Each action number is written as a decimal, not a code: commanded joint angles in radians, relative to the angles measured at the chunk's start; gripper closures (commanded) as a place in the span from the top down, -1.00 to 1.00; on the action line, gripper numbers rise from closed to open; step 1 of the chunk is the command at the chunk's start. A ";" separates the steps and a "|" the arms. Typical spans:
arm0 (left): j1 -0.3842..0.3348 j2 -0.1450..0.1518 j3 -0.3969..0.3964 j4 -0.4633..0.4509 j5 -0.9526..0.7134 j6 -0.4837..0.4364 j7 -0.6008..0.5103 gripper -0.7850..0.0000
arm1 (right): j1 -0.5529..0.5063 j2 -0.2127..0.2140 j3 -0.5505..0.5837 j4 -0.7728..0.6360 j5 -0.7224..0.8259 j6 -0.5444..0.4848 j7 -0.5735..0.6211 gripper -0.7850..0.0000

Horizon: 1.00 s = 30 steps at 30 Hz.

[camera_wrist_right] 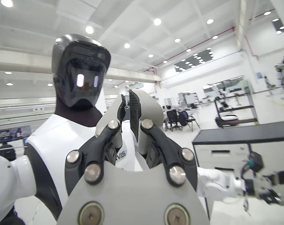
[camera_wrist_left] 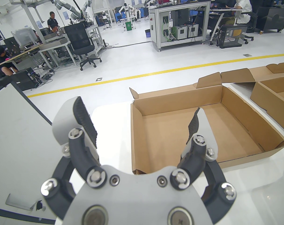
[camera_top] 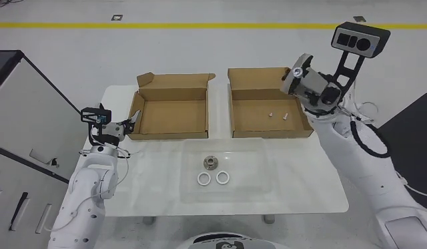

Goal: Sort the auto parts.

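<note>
Plainly, the right hand (camera_wrist_right: 127, 95) gripped a bolt (camera_wrist_right: 126, 102) by the right box (camera_top: 260, 112); the left hand (camera_wrist_left: 138, 106) gaped by the left box (camera_wrist_left: 238, 122).

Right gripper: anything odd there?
Yes. The right gripper is shut on a small bolt pinched at the very fingertips, and it points upward, away from the table, by the right box's far corner.

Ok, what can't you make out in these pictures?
- Top view: the white parts in the right box are too small to identify.
- Right wrist view: the right tool hides most of the bolt it grips.
- Left wrist view: the left tool covers a near corner of the left box.
</note>
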 commanded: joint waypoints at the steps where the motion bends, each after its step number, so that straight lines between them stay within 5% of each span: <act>1: 0.000 0.000 0.000 0.000 0.000 0.000 0.000 1.00 | -0.026 0.009 0.058 0.021 -0.054 0.029 0.010 -1.00; 7: 0.000 0.000 0.000 0.000 0.000 0.000 0.000 1.00 | -0.098 0.042 0.241 0.082 -0.230 0.134 0.081 -1.00; 15: 0.000 0.000 0.000 0.000 0.000 0.000 0.000 1.00 | -0.090 0.076 0.386 0.110 -0.682 0.279 0.153 -1.00; 20: 0.000 0.000 0.000 0.000 0.000 0.000 0.000 1.00 | -0.003 0.082 0.346 0.112 -1.043 0.299 0.153 -1.00; 30: 0.000 0.000 0.000 0.000 0.000 0.000 0.000 1.00 | 0.187 0.059 0.082 0.210 -1.649 0.300 0.084 -1.00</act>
